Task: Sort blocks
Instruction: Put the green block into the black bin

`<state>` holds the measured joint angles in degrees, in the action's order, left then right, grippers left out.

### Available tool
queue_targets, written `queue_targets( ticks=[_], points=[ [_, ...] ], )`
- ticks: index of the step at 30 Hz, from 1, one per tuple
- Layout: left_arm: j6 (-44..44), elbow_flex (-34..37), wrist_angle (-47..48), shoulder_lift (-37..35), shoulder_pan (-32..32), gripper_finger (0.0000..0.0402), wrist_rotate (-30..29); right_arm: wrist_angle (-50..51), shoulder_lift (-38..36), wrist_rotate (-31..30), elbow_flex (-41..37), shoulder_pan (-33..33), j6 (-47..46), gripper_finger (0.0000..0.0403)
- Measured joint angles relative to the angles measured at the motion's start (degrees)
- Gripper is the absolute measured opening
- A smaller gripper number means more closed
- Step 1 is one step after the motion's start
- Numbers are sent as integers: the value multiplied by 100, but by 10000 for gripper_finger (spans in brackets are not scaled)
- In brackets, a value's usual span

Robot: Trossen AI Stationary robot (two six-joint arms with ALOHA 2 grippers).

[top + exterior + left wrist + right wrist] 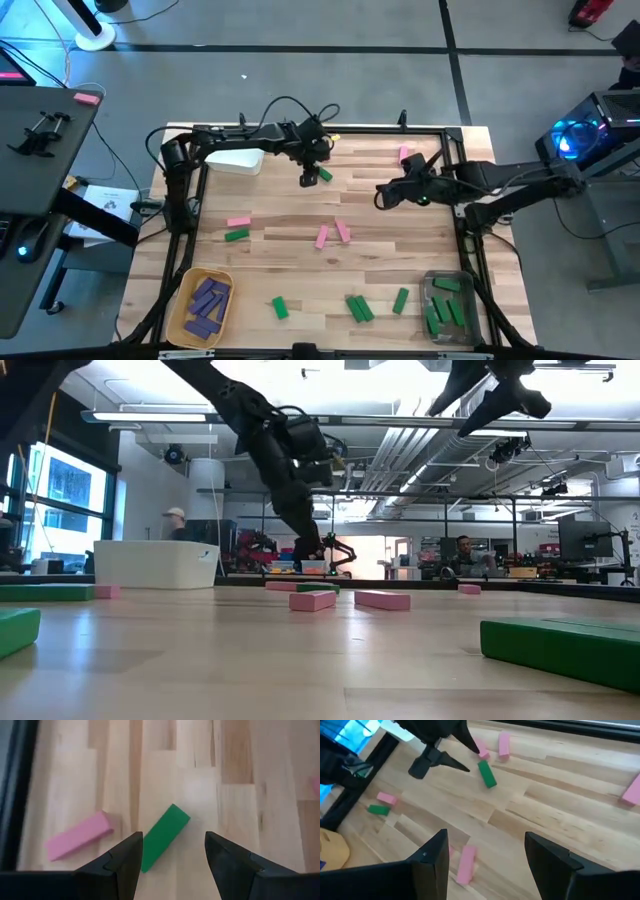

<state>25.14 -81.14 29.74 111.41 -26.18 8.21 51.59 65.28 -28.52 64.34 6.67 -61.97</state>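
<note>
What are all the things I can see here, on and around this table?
table: one, light wood, black frame.
white bin: one, far left corner.
yellow bin: one, near left corner, holding purple blocks.
clear bin: one, near right corner, holding green blocks.
purple blocks: several, all in the yellow bin.
green blocks: about six loose on the table, more in the clear bin.
pink blocks: several, scattered loose on the table.
people: two, in the room beyond the table.
left arm's fingers: open, above a green block near the far edge.
right arm's fingers: open, empty, above the table's right half.
</note>
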Motion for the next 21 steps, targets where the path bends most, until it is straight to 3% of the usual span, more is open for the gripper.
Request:
queue_targets(
  ticks=[4, 6, 11, 21],
  points=[
    [-275, 2, -80, 223, -12, 199, -4, -32, 2, 6, 0, -178, 107, 193],
    [-501, 4, -189, 258, -14, 178, -1, -86, 2, 4, -2, -239, 169, 193],
    [-1278, 9, -285, 368, -108, 25, 362, -279, 2, 6, -2, -332, 368, 193],
    [-2581, 9, -461, 694, -199, 0, 203, -346, 54, -44, -4, -332, 396, 193]
  ],
)
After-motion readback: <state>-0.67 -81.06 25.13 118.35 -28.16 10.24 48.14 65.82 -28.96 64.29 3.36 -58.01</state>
